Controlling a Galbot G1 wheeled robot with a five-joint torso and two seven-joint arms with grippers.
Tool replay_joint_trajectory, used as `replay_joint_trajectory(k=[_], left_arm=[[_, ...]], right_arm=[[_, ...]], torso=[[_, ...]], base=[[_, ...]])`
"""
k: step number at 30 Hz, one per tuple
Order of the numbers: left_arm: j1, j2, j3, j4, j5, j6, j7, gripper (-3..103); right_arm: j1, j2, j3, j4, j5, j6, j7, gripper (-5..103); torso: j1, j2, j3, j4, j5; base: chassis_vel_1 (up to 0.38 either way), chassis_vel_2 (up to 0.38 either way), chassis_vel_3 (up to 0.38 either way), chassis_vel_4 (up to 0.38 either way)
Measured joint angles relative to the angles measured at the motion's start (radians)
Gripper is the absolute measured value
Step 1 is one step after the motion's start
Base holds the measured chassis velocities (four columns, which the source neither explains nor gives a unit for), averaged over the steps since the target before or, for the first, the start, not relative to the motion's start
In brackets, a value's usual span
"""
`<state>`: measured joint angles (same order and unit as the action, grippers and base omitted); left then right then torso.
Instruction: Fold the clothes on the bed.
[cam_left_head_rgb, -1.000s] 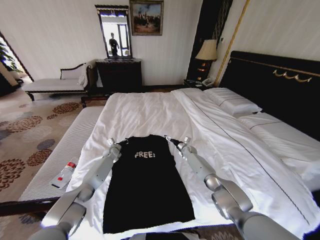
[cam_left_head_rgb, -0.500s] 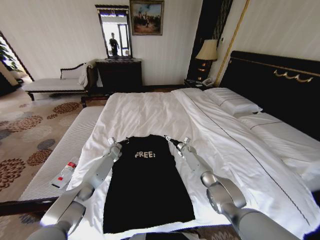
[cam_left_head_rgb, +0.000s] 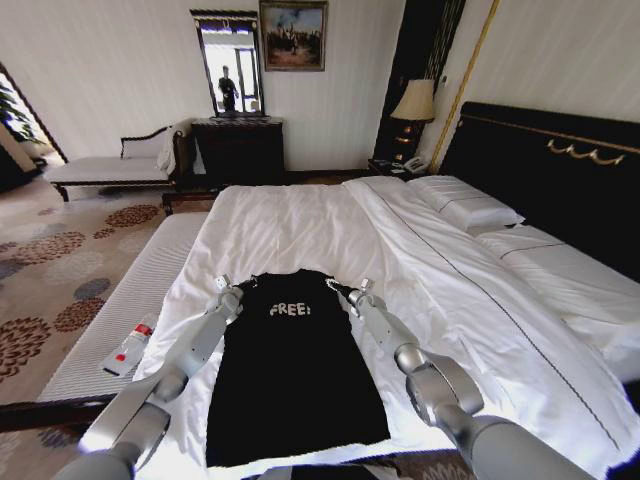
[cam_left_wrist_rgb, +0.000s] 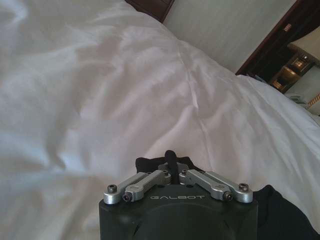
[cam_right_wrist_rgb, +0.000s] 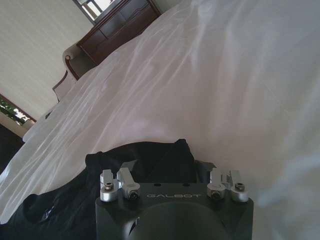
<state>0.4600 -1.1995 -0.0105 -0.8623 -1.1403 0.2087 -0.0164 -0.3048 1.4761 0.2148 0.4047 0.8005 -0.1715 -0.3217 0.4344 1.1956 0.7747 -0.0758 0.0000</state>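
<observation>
At the near edge of the bed (cam_left_head_rgb: 300, 215), toward 6 o'clock in the head view, the shirt (cam_left_head_rgb: 290, 380) lies flat with its collar pointing to 12 o'clock and its hem toward the robot. The left end effector (cam_left_head_rgb: 235, 288) sits on the shirt's 11 o'clock shoulder; its wrist view shows the fingers drawn together with a pinch of black cloth between them. The right end effector (cam_left_head_rgb: 346, 291) sits at the 1 o'clock shoulder; there the finger links stand spread wide, black cloth bunched between them but apparently not clamped.

The main risk, as I judge it, is an uneven hold: if both arms lift or pull while the right side has not closed, only the left shoulder would rise and the shirt would skew or crumple. Closing too deep could also catch the white sheet under the cloth and drag the bedding along. The left pinch looks small, so the cotton may slip out under its own weight. A thin bite on either side would leave the fold crooked
</observation>
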Motion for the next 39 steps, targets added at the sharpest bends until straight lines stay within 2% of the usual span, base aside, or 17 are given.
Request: replay_joint_trajectory(k=[5,7,11,13,16,19,28,32,35,39], left_arm=[[-0.004,-0.009,-0.003,0.007,0.001,0.0,0.003,2],[-0.004,-0.01,-0.003,0.007,0.002,0.0,0.003,2],[-0.007,-0.011,-0.003,0.016,0.005,0.0,0.01,2],[-0.007,-0.011,-0.003,0.017,0.005,0.0,0.011,2],[-0.009,-0.011,-0.004,0.02,0.006,0.0,0.012,2],[-0.009,-0.011,-0.005,0.022,0.006,-0.001,0.012,2],[-0.006,-0.011,-0.009,0.024,0.009,-0.002,0.012,2],[0.006,0.0,-0.024,-0.01,0.001,-0.001,-0.002,2],[0.002,0.012,-0.03,-0.032,-0.013,-0.001,-0.011,2],[-0.066,0.04,-0.032,-0.034,-0.055,-0.001,-0.022,2]], right_arm=[[0.015,0.01,0.0,-0.022,-0.018,0.0,0.003,44],[0.015,0.011,0.0,-0.023,-0.021,0.0,0.003,44],[0.022,0.016,0.003,-0.035,-0.033,0.004,0.013,22],[0.023,0.017,0.004,-0.036,-0.033,0.004,0.014,22],[0.03,0.02,0.006,-0.041,-0.036,0.005,0.015,6],[0.03,0.022,0.006,-0.044,-0.041,0.008,0.018,1],[0.026,0.024,-0.004,-0.036,-0.042,0.024,0.028,1],[0.006,0.002,-0.063,0.05,0.023,0.038,0.045,1],[0.015,-0.011,-0.094,0.085,0.037,0.055,0.059,1],[0.067,-0.03,-0.124,0.118,0.062,0.074,0.093,1]], torso=[[0.0,0.0,0.0,-0.0002,0.0],[0.0,0.0,0.0,-0.0003,0.0],[0.0,0.0,0.0,0.0,0.0],[0.0,0.0,0.0,0.0,0.0],[0.0,0.0,0.0,0.0,0.0],[0.0,0.0,0.0,-0.0002,0.0],[0.0,0.0,0.0,-0.0002,0.0],[0.0,0.0,0.0,-0.0001,0.0],[0.0,0.0,0.0,0.0001,0.0],[0.0,0.0,0.0,0.0001,-0.0002]], base=[[0.0,0.0,0.0,0.0],[0.0,0.0,0.0,0.0],[0.0,0.0,0.0,0.0],[0.0,0.0,0.0,0.0],[0.0,0.0,0.0,0.0],[0.0,0.0,0.0,0.0],[0.0,0.0,0.0,0.0],[0.0,0.0,0.0,0.0],[0.0,0.0,0.0,0.0],[0.0,0.0,0.0,0.0]])
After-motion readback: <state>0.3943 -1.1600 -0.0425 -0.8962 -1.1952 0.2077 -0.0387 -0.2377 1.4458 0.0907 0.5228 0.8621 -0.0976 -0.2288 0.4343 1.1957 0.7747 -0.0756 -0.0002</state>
